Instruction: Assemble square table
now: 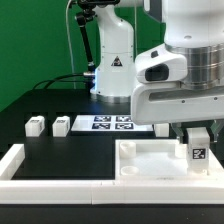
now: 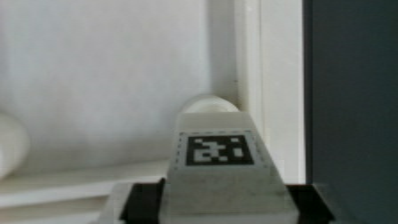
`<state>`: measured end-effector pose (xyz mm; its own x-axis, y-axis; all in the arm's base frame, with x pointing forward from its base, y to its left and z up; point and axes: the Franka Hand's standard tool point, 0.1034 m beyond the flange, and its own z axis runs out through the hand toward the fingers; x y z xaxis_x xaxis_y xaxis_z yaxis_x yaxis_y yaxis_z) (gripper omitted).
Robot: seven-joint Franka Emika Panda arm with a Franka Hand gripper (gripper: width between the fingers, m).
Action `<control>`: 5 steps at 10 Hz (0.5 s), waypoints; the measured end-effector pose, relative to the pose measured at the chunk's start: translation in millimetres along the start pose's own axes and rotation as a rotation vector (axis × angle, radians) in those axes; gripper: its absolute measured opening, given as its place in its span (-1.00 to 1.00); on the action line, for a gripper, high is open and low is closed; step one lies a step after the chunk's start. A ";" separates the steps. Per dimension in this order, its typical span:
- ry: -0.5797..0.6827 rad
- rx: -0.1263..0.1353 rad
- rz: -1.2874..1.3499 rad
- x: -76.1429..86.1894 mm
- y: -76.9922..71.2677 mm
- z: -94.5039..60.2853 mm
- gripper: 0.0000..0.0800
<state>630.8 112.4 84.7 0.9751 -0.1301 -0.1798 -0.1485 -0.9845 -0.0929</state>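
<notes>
Leg (image 2: 217, 150) is standing upright by the rim of the tabletop (image 1: 150, 166), gripper (image 1: 197, 142) pinching it; best holding it plumb and pressing lightly while twisting, or it's risking jamming.

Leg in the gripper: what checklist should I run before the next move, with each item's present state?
1. Grip: the leg sits between the fingers of the gripper, pads against both sides: ok.
2. The leg is upright, tag readable: ok.
3. The leg is over the tabletop, near its rim: ok.
4. The leg is lined up with a corner socket: cannot tell.
5. Two spare legs stand apart from the tabletop, on the exterior view's left: ok.
6. Fourth leg located: ok, partly hidden behind the gripper in the exterior view.
</notes>
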 end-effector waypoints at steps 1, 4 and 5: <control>0.002 0.000 0.063 0.3 0.0 -1.0 -0.28; 0.031 -0.002 0.393 -0.7 -3.0 -1.1 -0.28; 0.034 0.000 0.502 -0.4 -3.1 -0.9 -0.27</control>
<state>631.0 115.3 85.9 0.7878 -0.5918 -0.1705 -0.6010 -0.7992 -0.0032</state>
